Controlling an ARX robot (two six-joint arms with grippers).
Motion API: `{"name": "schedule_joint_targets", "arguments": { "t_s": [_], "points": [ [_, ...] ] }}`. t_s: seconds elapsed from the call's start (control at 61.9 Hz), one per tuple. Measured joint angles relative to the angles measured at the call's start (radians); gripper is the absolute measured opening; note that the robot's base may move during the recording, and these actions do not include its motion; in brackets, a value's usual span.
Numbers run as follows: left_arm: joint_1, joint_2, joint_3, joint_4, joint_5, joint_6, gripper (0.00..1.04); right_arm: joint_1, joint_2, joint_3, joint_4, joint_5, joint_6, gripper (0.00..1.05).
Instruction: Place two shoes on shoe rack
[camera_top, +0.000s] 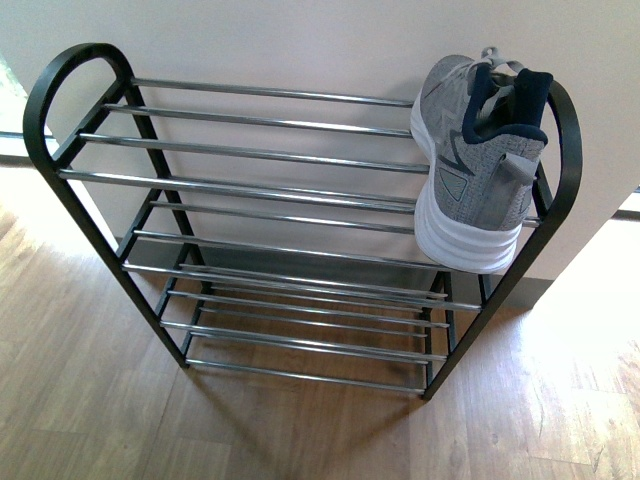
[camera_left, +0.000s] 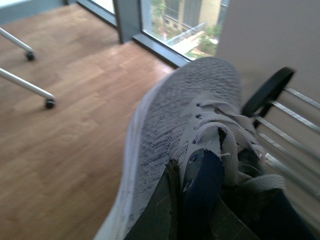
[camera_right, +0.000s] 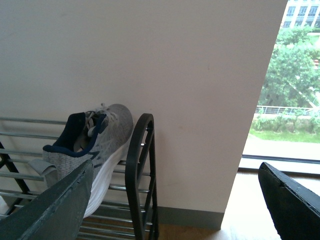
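While left gripper pinches grey sneaker at its collar, I log right gripper spread wide; racked sneaker at 2 o'clock.

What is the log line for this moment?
left gripper: shut on held sneaker | right gripper: open | other sneaker: on shoe rack top tier

The grey sneaker is blurred in the left wrist view, its heel cut off at the edge behind the left fingers. One of the right fingers hides the heel sole of the racked sneaker and some rods of the shoe rack.
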Motion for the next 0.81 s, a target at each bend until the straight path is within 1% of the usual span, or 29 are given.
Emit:
{"name": "schedule_joint_targets", "arguments": {
  "t_s": [0.097,0.178,0.371,0.42,0.484,0.614,0.807],
  "points": [
    [0.052,0.174,0.124,0.192,0.147,0.164,0.01,0.0,0.0,0.0,0.0,0.0,0.0,0.96],
    [0.066,0.321,0.238,0.262,0.236,0.278,0.01,0.0,0.0,0.0,0.0,0.0,0.0,0.96],
    [0.061,0.609,0.479,0.273,0.373,0.424,0.01,0.0,0.0,0.0,0.0,0.0,0.0,0.96],
    [0.058,0.661,0.53,0.259,0.397,0.441,0.01,0.0,0.0,0.0,0.0,0.0,0.0,0.96],
    [0.05,0.749,0.621,0.223,0.453,0.48,0.01,0.0,0.0,0.0,0.0,0.0,0.0,0.96],
    [0.032,0.887,0.748,0.199,0.496,0.543,0.01,0.0,0.0,0.0,0.0,0.0,0.0,0.96],
    [-0.01,1.041,0.943,0.134,0.546,0.526,0.01,0.0,0.0,0.0,0.0,0.0,0.0,0.96]
  ]
}}
